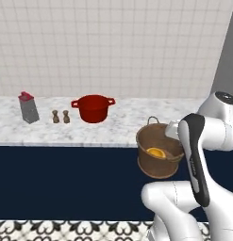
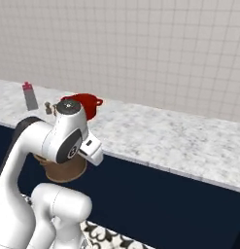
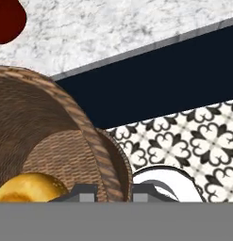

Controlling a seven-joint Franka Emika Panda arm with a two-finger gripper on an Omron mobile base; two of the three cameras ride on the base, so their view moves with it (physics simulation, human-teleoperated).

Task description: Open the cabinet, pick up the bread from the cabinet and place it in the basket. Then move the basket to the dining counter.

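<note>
The brown woven basket (image 1: 153, 170) hangs in the air in front of the counter's navy face, its rim above the countertop edge. My gripper (image 1: 173, 133) is shut on its right rim, behind my forearm. In the hand view the gripper (image 3: 114, 193) pinches the basket (image 3: 52, 132) wall between its two dark tips. The orange-yellow bread (image 1: 155, 152) lies inside on the bottom, and the hand view shows the bread (image 3: 30, 188) at lower left. The basket (image 2: 63, 171) peeks from behind my arm. The cabinet is out of view. Whether this marbled counter (image 1: 122, 123) is the dining counter I cannot tell.
A red two-handled pot (image 1: 93, 108), two small brown shakers (image 1: 61, 116) and a grey grater (image 1: 28, 107) stand on the counter to the left. A tiled wall rises behind it. The counter's right stretch (image 2: 180, 136) is bare. A patterned floor (image 3: 184, 136) lies below.
</note>
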